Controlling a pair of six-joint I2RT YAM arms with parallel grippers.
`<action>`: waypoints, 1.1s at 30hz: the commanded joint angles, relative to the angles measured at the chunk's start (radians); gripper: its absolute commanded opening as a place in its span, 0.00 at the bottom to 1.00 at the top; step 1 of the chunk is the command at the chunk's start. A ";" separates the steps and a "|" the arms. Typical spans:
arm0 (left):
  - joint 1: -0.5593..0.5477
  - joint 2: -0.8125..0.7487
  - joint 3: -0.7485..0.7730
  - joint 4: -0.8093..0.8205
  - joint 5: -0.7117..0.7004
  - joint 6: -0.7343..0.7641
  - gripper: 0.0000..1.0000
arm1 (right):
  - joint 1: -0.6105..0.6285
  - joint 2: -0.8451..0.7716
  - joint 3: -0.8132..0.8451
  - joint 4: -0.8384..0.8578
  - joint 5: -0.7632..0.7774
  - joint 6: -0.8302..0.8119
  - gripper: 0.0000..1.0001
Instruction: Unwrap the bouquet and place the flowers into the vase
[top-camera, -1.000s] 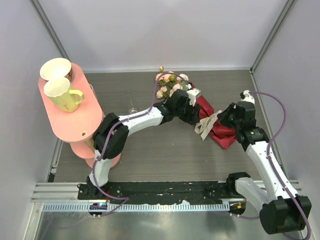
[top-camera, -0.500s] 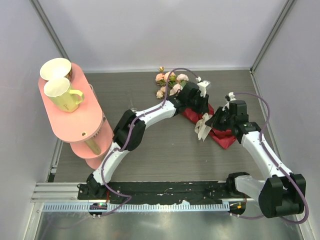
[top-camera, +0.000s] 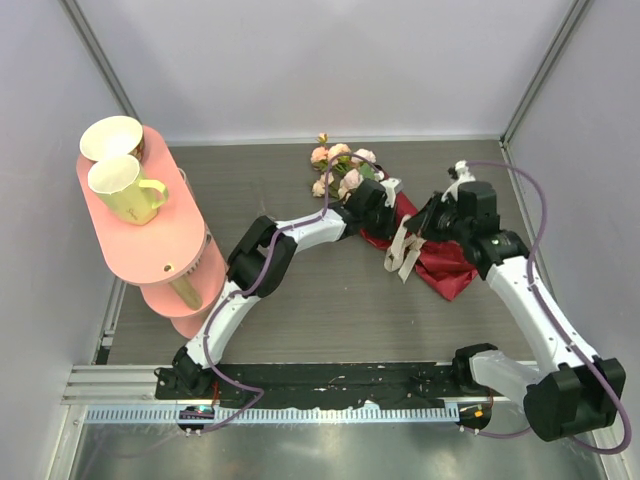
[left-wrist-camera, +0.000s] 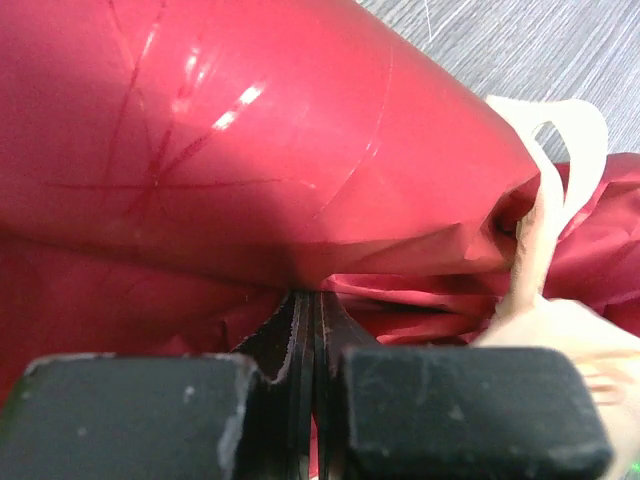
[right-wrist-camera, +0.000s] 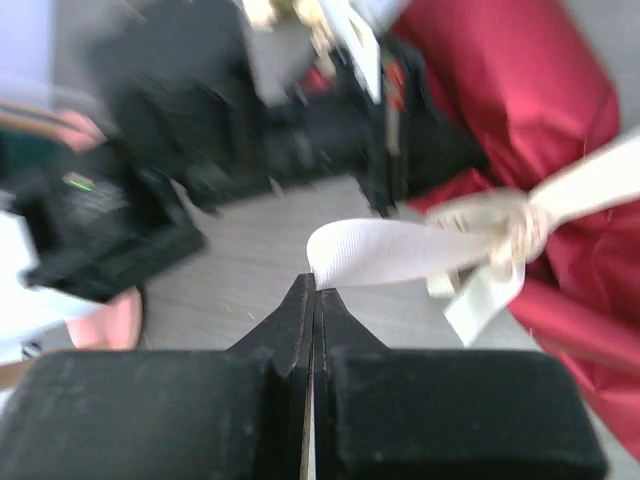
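L gripper (left-wrist-camera: 308, 300) clamps red paper (left-wrist-camera: 250, 150) of bouquet (top-camera: 440, 265), lying far-centre on table (top-camera: 300, 290); R gripper (right-wrist-camera: 313, 285) pinches cream ribbon (right-wrist-camera: 400, 250); pulling apart cd tear paper or drag flowers (top-camera: 340, 170) if knot jams.

Left end effector (left-wrist-camera: 313, 305) closed; right (right-wrist-camera: 312, 290) likewise.

glossy dark red paper (left-wrist-camera: 250, 150), creased and rolled into a cone shape, is seen filling most of the frame. the black jaws of the left gripper (left-wrist-camera: 314, 305) are shown at the bottom edge, pressed together and pinched on the paper's lower fold. a cream ribbon (left-wrist-camera: 545, 240) is looped at the right, partly blurred. grey wood-grain bench (left-wrist-camera: 520, 50) is seen at the top right.
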 joint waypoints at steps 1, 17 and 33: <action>-0.001 -0.015 -0.011 0.020 -0.051 -0.020 0.01 | -0.001 -0.058 0.193 0.051 0.056 0.025 0.01; 0.001 0.016 0.022 0.008 -0.052 -0.028 0.00 | -0.002 -0.170 0.532 0.126 0.094 0.039 0.01; 0.002 0.022 0.039 0.002 -0.032 -0.034 0.00 | -0.001 -0.126 0.780 0.221 0.077 0.068 0.01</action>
